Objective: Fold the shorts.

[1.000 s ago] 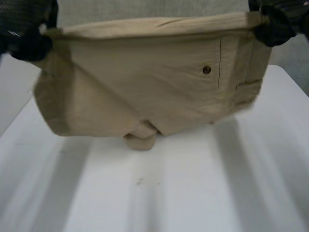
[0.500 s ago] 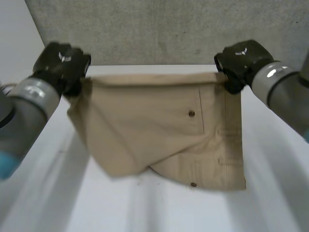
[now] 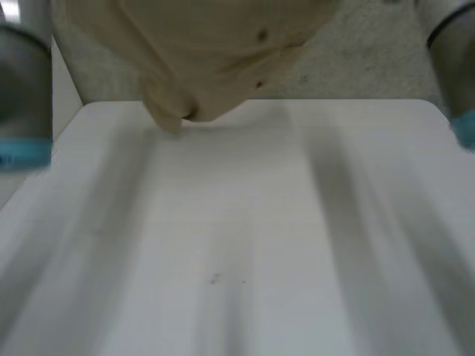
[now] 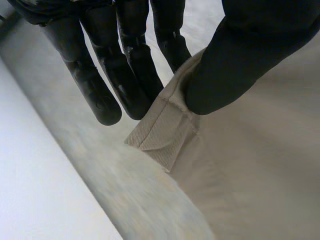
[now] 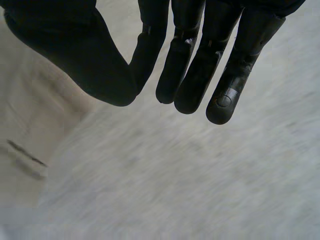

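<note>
**Shorts held above the far edge of the table**

Head view. The beige shorts (image 3: pixel 215 52) hang bunched in the air over the far edge of the white table (image 3: pixel 237 245), in front of a grey wall (image 3: pixel 356 59). Their lowest fold hangs near the far left part of the table; whether it touches the top cannot be told. Two dark buttons (image 3: pixel 262 35) show on the cloth, one above the other. The left arm (image 3: pixel 22 96) and the right arm (image 3: pixel 456 67) stand at the two sides, each with a light-blue cap.

Left wrist view. The left hand (image 4: pixel 130 65) pinches a stitched corner (image 4: pixel 165 135) of the shorts (image 4: pixel 250 175). Its thumb presses on the near face of the cloth, and its straight fingers lie behind the edge. The rest of the cloth spreads away from the thumb's side.

Right wrist view. The right hand (image 5: pixel 195 55) is seen against the grey wall (image 5: pixel 200 175). The shorts (image 5: pixel 25 125) lie on its thumb's side, passing behind the thumb. This hand grips the cloth.
</note>
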You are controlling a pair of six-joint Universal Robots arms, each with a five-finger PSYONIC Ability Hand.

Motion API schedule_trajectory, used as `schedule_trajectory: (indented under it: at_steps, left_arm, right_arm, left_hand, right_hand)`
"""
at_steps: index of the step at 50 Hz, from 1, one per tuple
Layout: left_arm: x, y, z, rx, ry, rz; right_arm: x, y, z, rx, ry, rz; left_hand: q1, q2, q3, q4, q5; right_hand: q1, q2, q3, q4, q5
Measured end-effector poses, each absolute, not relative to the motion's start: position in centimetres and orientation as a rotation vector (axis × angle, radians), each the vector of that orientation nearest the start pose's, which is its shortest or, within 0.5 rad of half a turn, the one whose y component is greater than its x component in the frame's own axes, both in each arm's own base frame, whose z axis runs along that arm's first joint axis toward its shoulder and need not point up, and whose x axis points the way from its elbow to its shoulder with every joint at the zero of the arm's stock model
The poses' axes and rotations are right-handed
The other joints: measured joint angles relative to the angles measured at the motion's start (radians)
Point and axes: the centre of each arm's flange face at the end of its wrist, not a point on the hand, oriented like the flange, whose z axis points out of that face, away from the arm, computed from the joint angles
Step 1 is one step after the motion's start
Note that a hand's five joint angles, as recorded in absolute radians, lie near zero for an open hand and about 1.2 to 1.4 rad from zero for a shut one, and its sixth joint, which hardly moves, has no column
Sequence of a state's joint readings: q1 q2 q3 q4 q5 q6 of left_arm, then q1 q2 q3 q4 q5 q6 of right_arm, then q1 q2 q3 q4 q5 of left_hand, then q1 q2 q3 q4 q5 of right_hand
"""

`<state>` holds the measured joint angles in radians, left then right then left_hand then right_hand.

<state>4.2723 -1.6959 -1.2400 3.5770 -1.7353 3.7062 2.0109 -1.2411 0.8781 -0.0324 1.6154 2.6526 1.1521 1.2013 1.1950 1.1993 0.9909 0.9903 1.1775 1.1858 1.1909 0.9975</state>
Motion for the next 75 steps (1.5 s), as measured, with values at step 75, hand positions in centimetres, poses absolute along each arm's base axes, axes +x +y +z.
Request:
schedule_trajectory:
  at_steps: [75]
  left_arm:
    - [-23.4, -16.7, 31.0, 0.874, 1.850, -2.255]
  right_arm:
    - [28.1, -23.2, 26.3, -1.301, 2.084, -2.138]
  left_hand:
    - [0.000, 0.001, 0.002, 0.000, 0.000]
  right_hand:
    - [-0.014, 0.001, -0.007, 0.001, -0.023]
